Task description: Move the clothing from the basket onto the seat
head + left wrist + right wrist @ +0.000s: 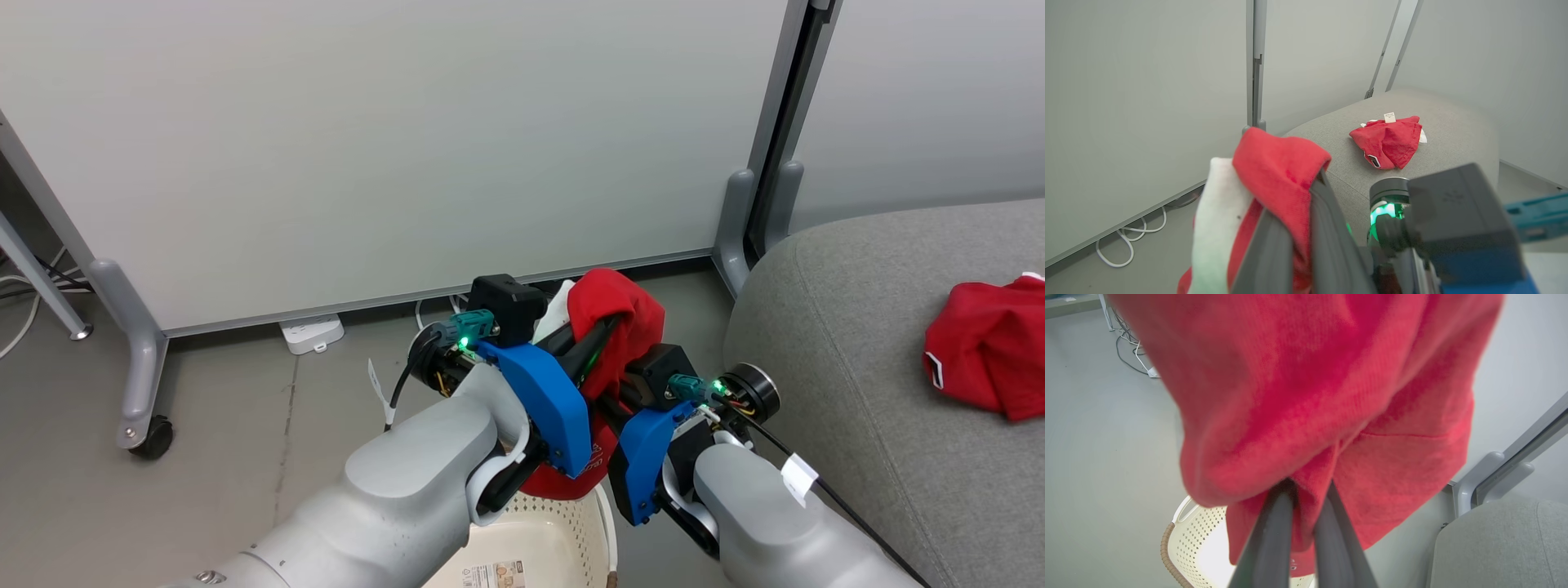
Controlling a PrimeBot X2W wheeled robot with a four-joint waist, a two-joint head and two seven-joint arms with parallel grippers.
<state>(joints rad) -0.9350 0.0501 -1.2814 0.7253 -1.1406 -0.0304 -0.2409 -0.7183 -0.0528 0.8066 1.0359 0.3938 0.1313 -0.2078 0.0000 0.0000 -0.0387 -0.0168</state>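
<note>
Both the left gripper (608,327) and the right gripper (1308,490) are pinched tight on one red garment (616,314), which hangs above the basket (563,523) at lower centre of the head view; this looks like the handover from the left gripper to the right one. Next it must come free of the left gripper. Bare cushion lies open short of the other garment (988,351), though the partition post (739,220) stands close by.
</note>
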